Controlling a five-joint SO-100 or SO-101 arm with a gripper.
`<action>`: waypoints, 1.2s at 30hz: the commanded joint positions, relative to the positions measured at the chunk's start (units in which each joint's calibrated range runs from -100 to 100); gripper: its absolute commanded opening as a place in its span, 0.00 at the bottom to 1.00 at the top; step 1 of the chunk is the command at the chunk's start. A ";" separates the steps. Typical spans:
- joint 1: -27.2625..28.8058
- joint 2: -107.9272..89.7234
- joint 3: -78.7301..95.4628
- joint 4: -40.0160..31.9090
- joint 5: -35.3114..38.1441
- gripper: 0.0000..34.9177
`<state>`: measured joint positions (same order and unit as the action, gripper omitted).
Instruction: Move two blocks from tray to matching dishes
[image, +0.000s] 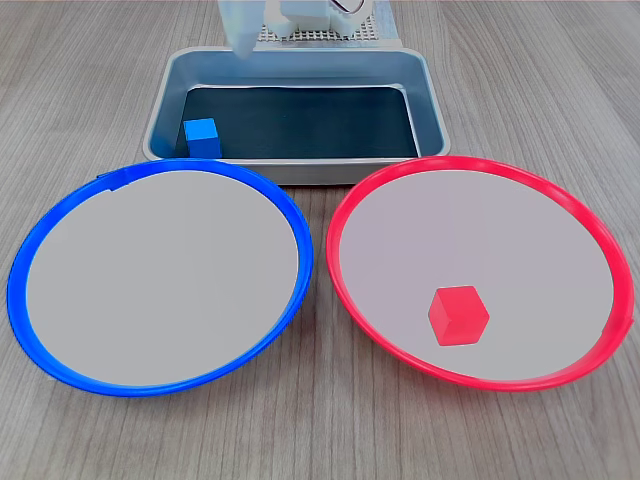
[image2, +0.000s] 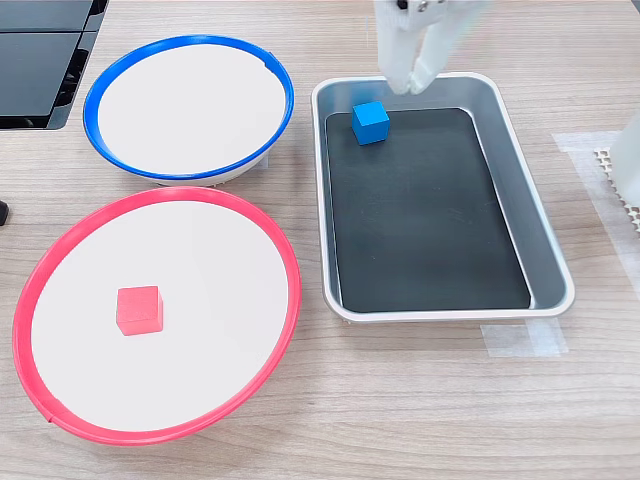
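the red half of the job looks finished: the red block (image: 458, 315) lies alone inside the red-rimmed dish (image: 590, 235), clear of the rim and touched by nothing. by my reading the step in hand is the approach to the second cube. the blue block (image2: 370, 122) sits on the dark bottom of the tray (image2: 548, 240), in the corner nearest the blue-rimmed dish (image2: 100, 90), which holds nothing yet.

in the second exterior view the gripper (image2: 411, 82) hangs over the tray's far end, near the blue block but to its right and apart from it. its jaws stand slightly parted with nothing between them, so they are released. in the first exterior view only a blurred pale part of the arm shows at the top edge.

the next move, as i judge it, calls for bringing the jaws over the blue block, spreading them enough to straddle it, lowering and closing. the tray wall just beside the cube leaves little room on that side.

count: two blocks, one red and one blue; two dishes, one red-rimmed and one blue-rimmed; one tray; all on one wood-grain desk (image: 320, 440).
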<state>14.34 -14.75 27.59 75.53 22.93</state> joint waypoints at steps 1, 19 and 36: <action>6.32 -1.41 3.32 -4.59 2.25 0.39; 11.50 12.74 3.68 -18.62 4.98 0.53; 3.88 13.26 -3.69 -3.26 5.03 0.00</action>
<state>20.18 0.09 31.58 62.40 28.55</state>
